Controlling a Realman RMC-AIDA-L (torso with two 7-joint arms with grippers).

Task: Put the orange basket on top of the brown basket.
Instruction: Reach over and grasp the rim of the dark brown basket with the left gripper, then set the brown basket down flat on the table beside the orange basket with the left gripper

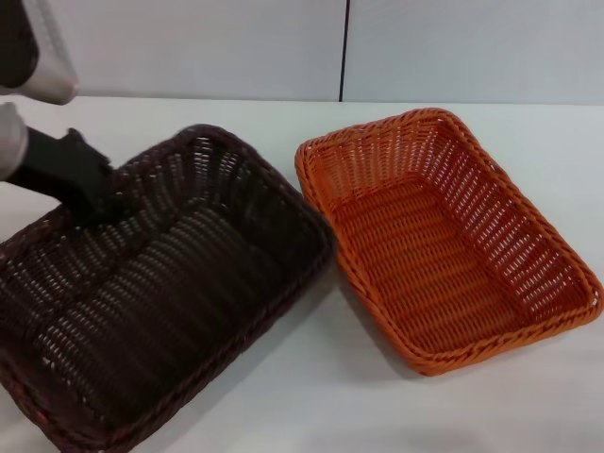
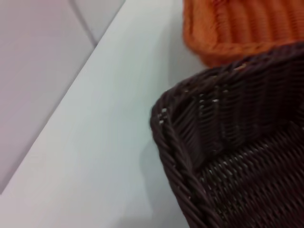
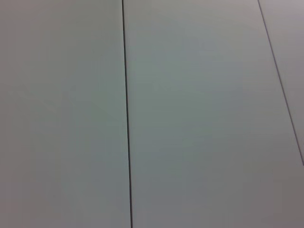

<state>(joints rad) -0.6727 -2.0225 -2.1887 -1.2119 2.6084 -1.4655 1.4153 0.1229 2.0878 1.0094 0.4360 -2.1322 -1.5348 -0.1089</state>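
Note:
The brown basket (image 1: 160,293) lies on the white table (image 1: 311,396) at the left. The orange basket (image 1: 444,236) lies to its right, the two rims almost touching at their near corners. Both are empty and upright. My left gripper (image 1: 90,203) is at the brown basket's far left rim, its black body overlapping the braided edge. The left wrist view shows a corner of the brown basket (image 2: 223,156) up close, with the orange basket (image 2: 237,28) beyond it. My right gripper is out of view.
A pale panelled wall (image 1: 283,47) stands behind the table, with a dark seam (image 1: 344,47). The right wrist view shows only wall panels (image 3: 190,114). Bare table lies in front of both baskets.

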